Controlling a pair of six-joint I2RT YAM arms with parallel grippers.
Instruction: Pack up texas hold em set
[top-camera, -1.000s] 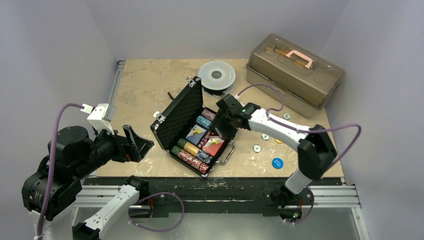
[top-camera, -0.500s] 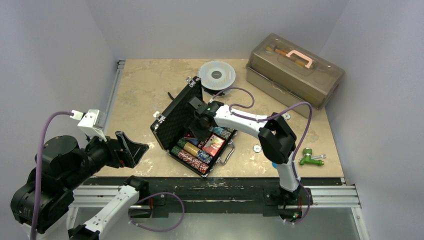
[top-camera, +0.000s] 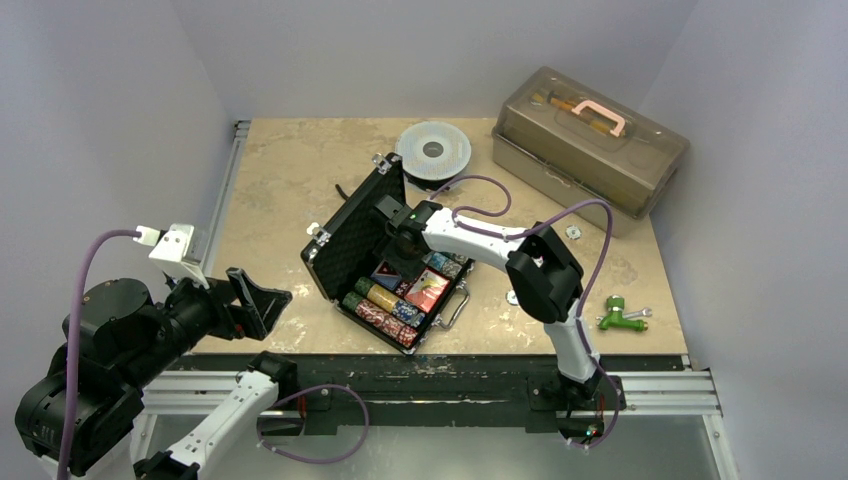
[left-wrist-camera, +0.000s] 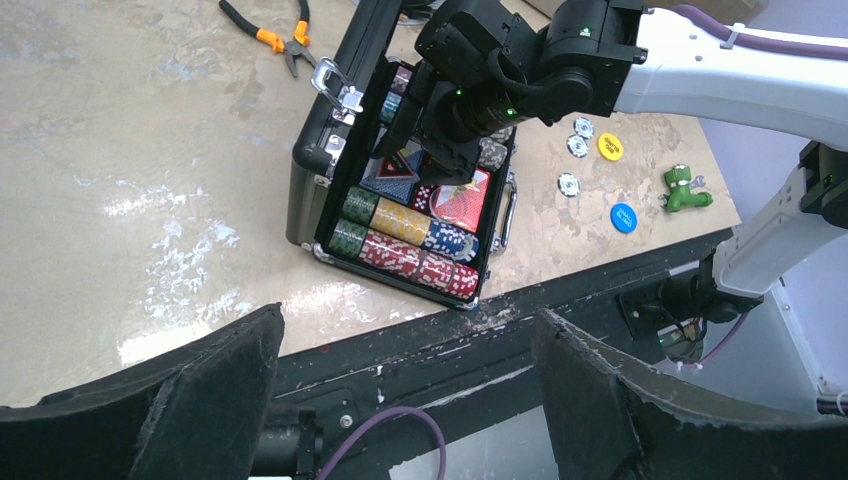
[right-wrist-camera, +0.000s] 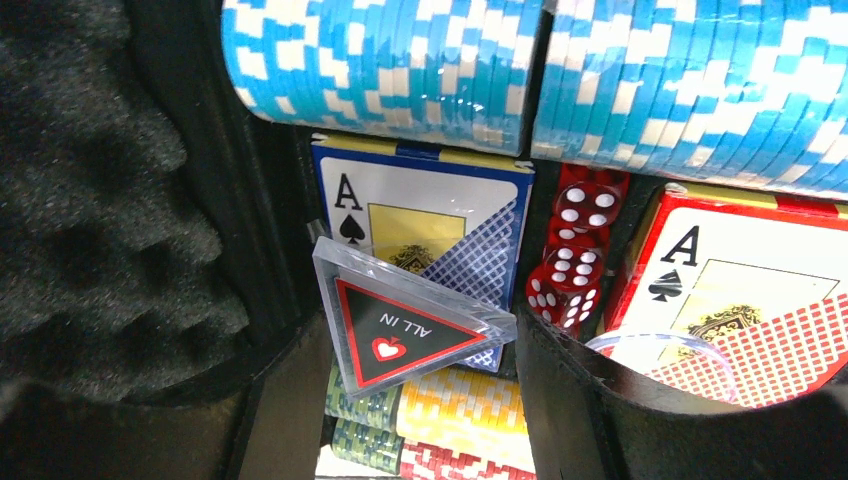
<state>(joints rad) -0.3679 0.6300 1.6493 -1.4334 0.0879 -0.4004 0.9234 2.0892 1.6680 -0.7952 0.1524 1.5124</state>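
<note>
Poker case (top-camera: 362, 228) lay open; right gripper (right-wrist-camera: 418, 352) inside it clasped a clear triangular marker (right-wrist-camera: 400, 325); left gripper (left-wrist-camera: 405, 392) hung released, well left of it.

Both arms pair white link shells with bulky black cylindrical joints: left arm (top-camera: 110, 335), right arm (top-camera: 480, 243). A purple cable (top-camera: 478, 180) loops along each. A green light (top-camera: 411, 212) glows near the right wrist. The left end effector (left-wrist-camera: 407, 322) has black, rough-textured fingers (left-wrist-camera: 215, 395).

Pale lavender walls (top-camera: 420, 50) enclose a beige marbled table (top-camera: 290, 180).
</note>
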